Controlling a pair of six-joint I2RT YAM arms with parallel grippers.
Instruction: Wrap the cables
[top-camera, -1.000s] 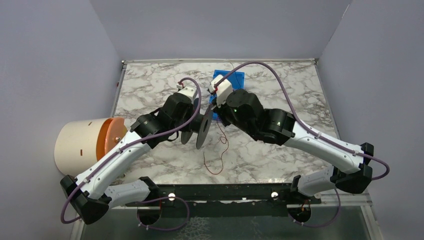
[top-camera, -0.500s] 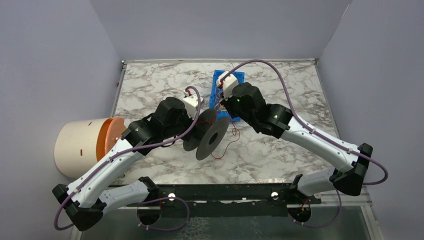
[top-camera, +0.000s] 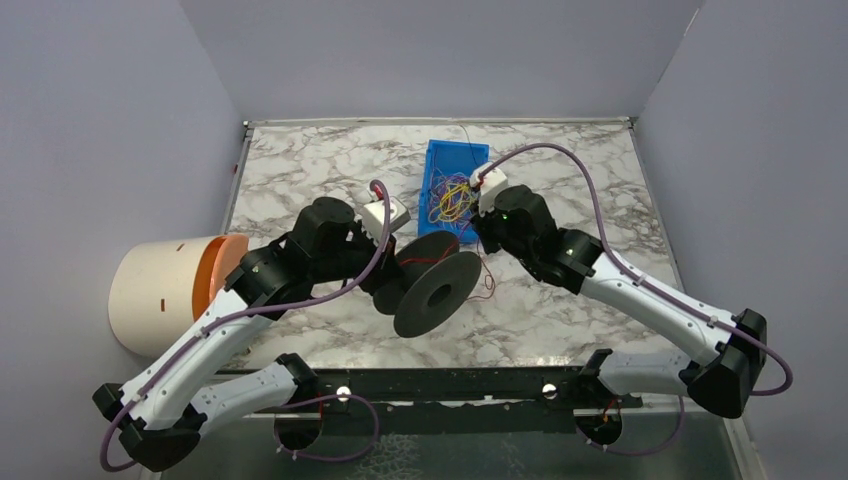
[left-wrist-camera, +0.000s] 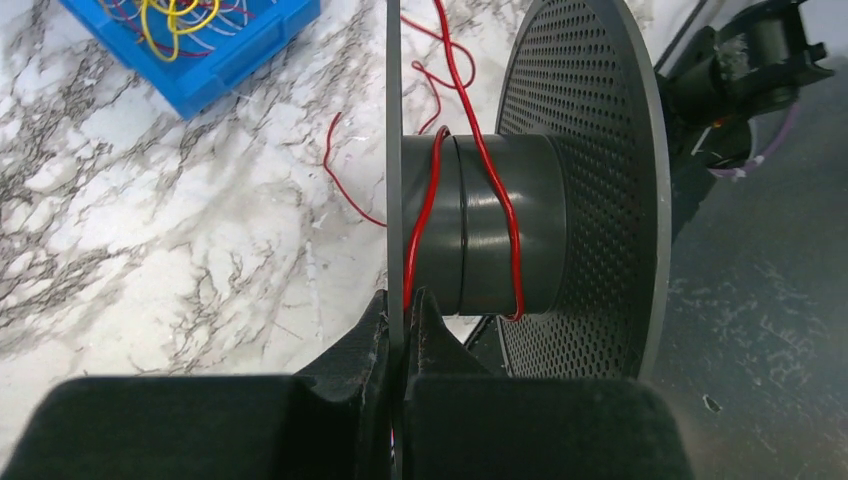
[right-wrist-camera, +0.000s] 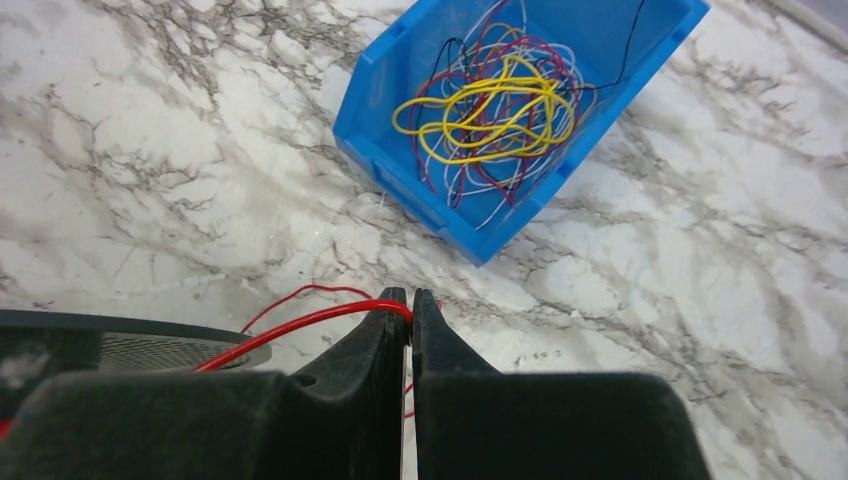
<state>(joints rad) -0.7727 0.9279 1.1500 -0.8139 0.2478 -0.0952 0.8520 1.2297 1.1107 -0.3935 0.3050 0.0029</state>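
My left gripper (left-wrist-camera: 397, 300) is shut on the thin near flange of the black spool (left-wrist-camera: 480, 235), seen edge-on, and holds it tilted above the table (top-camera: 435, 285). A red cable (left-wrist-camera: 505, 210) loops loosely about twice around the spool's hub. My right gripper (right-wrist-camera: 410, 297) is shut on that red cable (right-wrist-camera: 300, 325), just right of the spool (top-camera: 478, 240). Slack red cable lies on the marble behind the spool. The other cables (right-wrist-camera: 500, 110), a yellow, red, purple and white tangle (top-camera: 450, 195), lie in the blue bin (right-wrist-camera: 400, 190) behind both grippers.
A cream cylinder with an orange inside (top-camera: 160, 290) lies on its side at the table's left edge. A black bar (top-camera: 440, 385) runs along the near edge. Grey walls close in the left, back and right.
My left arm has drawn the spool nearer and to the right and turned it, so a flange faces the camera. My right gripper moved right with the red cable, uncovering the bin.
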